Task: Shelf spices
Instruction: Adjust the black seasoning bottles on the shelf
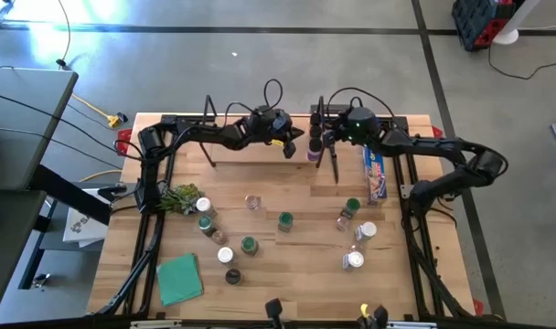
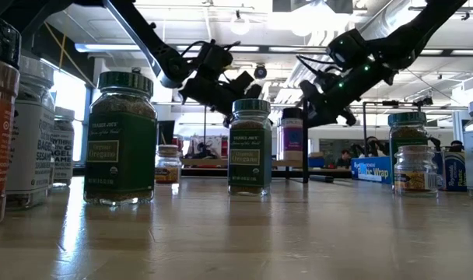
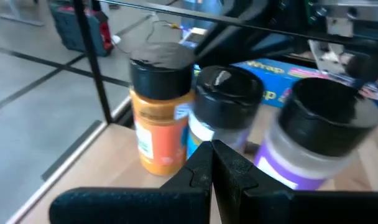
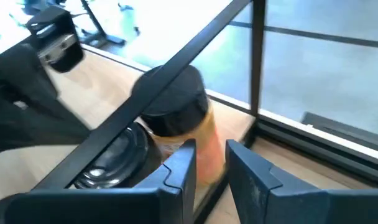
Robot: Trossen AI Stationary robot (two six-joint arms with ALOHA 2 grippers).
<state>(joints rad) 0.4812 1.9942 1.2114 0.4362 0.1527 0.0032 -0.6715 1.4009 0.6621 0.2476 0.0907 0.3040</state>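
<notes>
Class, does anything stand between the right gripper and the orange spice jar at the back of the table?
Yes: a black wire frame slants across the orange jar at its lid, in front of it as seen from the right gripper, whose jaws stand apart close to the jar.

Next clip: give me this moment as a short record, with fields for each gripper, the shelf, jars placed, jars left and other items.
left gripper: shut, empty, at the shelf facing three jars
right gripper: part open in front of an orange jar at the shelf's right end; contact unclear
shelf: light wood board at the table's far edge, black wire frames
jars placed: orange jar, dark-lidded jar, purple-labelled jar, grouped together
jars left: about a dozen scattered on the table
other items: blue wrap box, green leafy bunch, green cloth
</notes>
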